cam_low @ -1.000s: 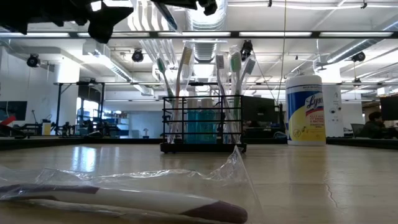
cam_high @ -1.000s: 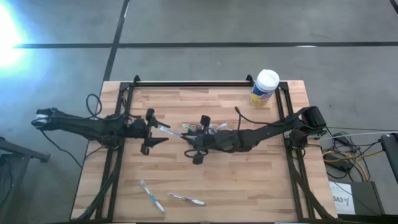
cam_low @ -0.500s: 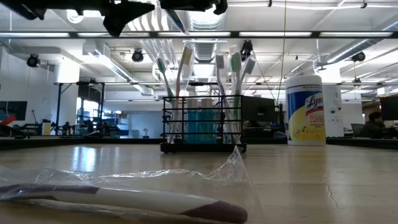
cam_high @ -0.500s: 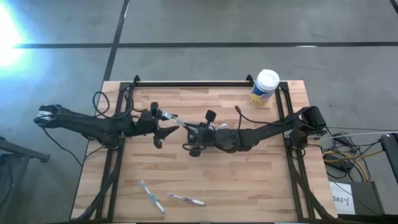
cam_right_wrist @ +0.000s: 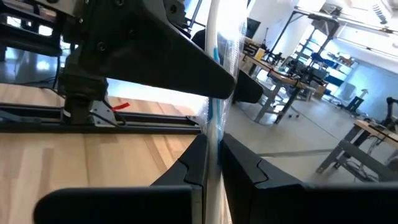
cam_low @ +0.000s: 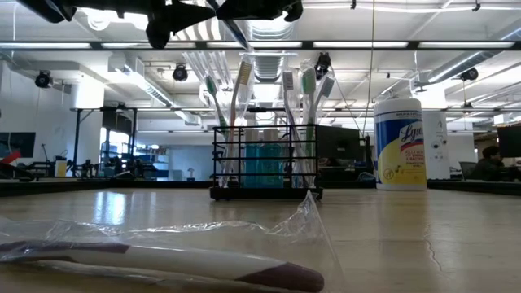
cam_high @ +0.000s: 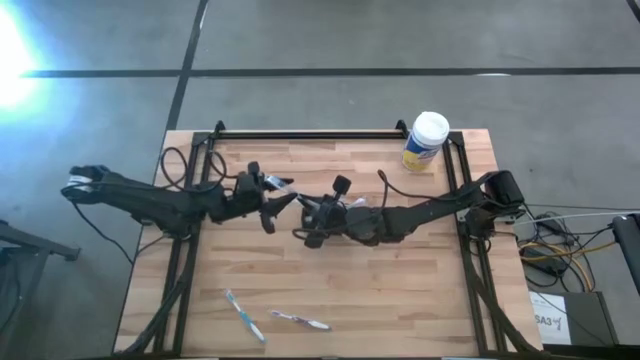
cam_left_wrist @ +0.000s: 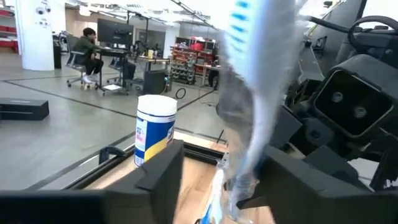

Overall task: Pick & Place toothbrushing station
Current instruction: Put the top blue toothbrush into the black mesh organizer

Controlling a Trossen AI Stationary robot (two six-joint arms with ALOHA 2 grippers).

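holder box: upright toothbrushes inside | right pincer: clamps wrapped toothbrush | left pincer: wide around it

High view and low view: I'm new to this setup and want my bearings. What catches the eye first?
Mid-table, the two arms meet over one plastic-wrapped toothbrush: the right claw is shut on it, the left claw at its other end. In the low view, the black mesh holder full of upright toothbrushes stands out, with a yellow-labelled wipes canister beside it.
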